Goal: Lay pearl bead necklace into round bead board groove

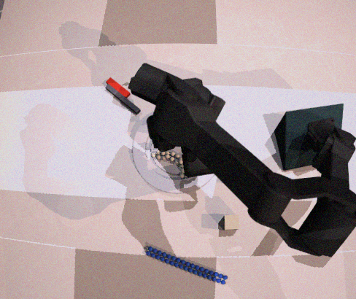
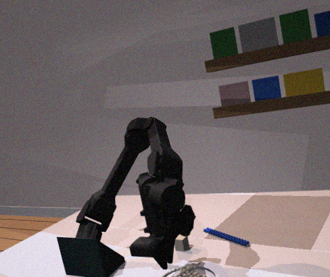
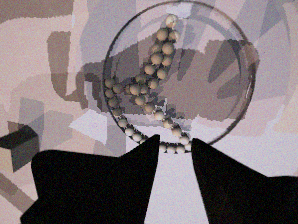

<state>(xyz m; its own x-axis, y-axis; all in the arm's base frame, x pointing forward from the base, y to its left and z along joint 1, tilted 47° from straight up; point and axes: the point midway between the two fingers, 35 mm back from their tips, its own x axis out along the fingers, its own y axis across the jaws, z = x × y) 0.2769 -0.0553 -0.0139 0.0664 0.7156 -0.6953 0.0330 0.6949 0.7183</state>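
Note:
The clear round bead board (image 1: 143, 169) (image 2: 211, 269) (image 3: 253, 82) lies partly under the arm in the top view. The pearl necklace (image 1: 166, 156) (image 2: 190, 271) (image 3: 156, 58) lies on it. In the wrist view one run of beads follows the ring at the lower left and bottom, while the rest folds back in a bunched double strand across the middle to the far side. My gripper (image 3: 175, 141) is partly open, its tips by the near rim on either side of a few bottom beads, not visibly touching them. The top view hides the fingertips.
A blue bead strand (image 1: 187, 265) (image 2: 225, 236) and a small beige block (image 1: 231, 222) (image 2: 182, 243) lie on one side of the board. A red block (image 1: 117, 87) and dark bar (image 1: 122, 99) lie on the other. A dark green wedge (image 1: 296, 138) (image 2: 85, 258) stands by the arm's base.

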